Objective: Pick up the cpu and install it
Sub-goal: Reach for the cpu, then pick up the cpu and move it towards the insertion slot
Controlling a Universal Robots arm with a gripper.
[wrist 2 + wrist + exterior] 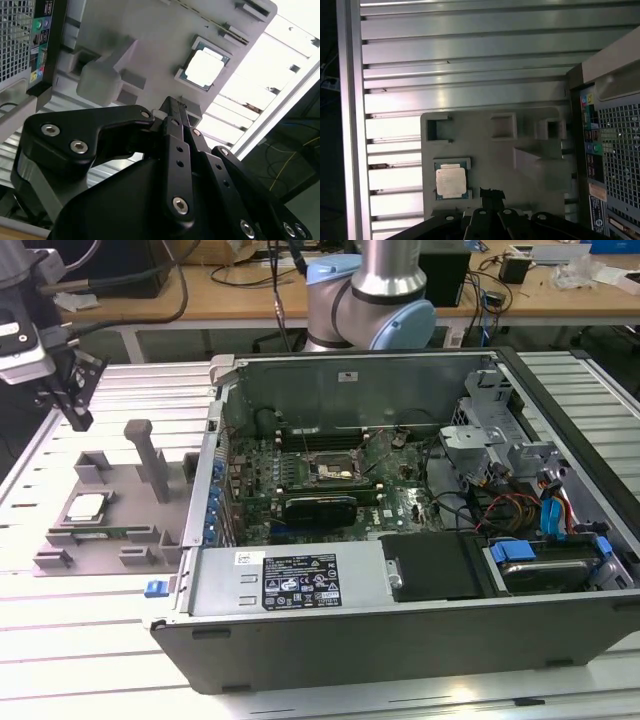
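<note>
So, the gripper (78, 418) is hanging above the grey tray (125, 495) — jaws pinched shut, gripping nothing.
Going from the exterior view's left: the gripper is hovering over the tray's end away from the case, the cpu (85, 506) is lying flat in its square pocket on the tray, silvery top facing up and clear of the gripper — then the open computer case (400, 640) is sitting just beside the tray, with the black-framed socket (335, 468) showing mid-board.
</note>
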